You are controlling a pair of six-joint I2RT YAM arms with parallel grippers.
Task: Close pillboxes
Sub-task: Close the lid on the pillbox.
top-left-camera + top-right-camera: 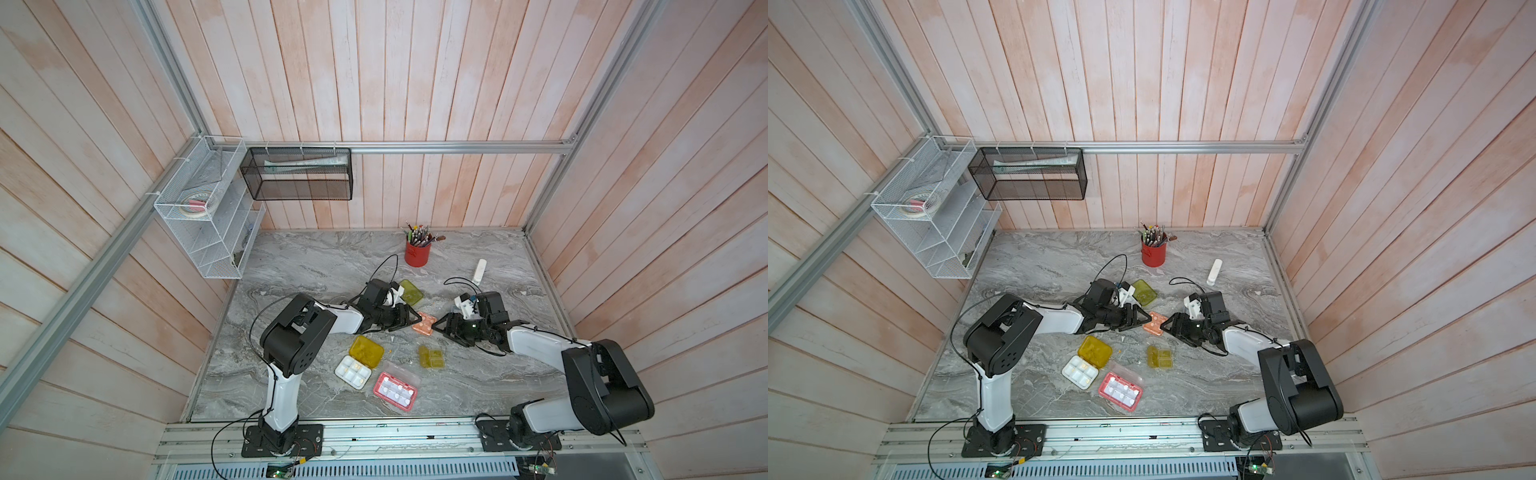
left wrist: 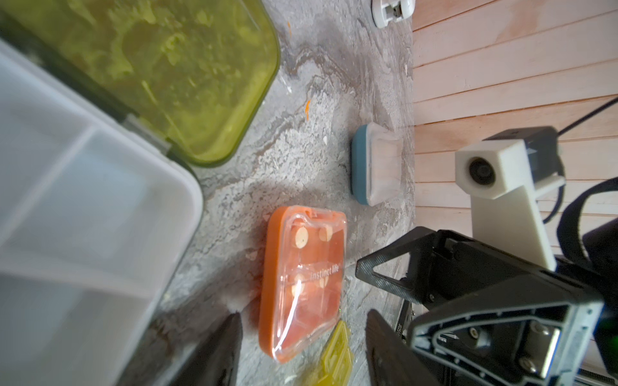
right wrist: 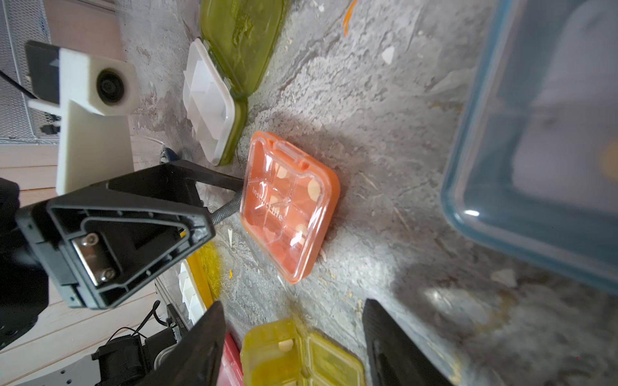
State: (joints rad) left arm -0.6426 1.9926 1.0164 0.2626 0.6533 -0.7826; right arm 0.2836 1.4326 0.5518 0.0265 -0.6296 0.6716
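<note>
An orange pillbox (image 1: 424, 323) (image 2: 301, 280) (image 3: 287, 207) lies mid-table with its clear lid down over it. My left gripper (image 1: 417, 319) (image 2: 301, 351) is open at its left edge, one fingertip (image 3: 230, 197) touching the box. On the other side, my right gripper (image 1: 436, 328) (image 3: 294, 347) is open and holds nothing. Open on the table are a lime-olive pillbox (image 1: 411, 292), a yellow one (image 1: 365, 352), a pink-red one (image 1: 395, 388) and a small olive one (image 1: 431, 357) (image 3: 294, 354). A light blue pillbox (image 2: 374, 163) sits beside the right arm.
A red cup of pencils (image 1: 417, 251) and a slim white stick (image 1: 480, 271) stand toward the back of the marble table (image 1: 311, 266). A white wire rack (image 1: 208, 216) and a black mesh basket (image 1: 299, 172) hang on the walls.
</note>
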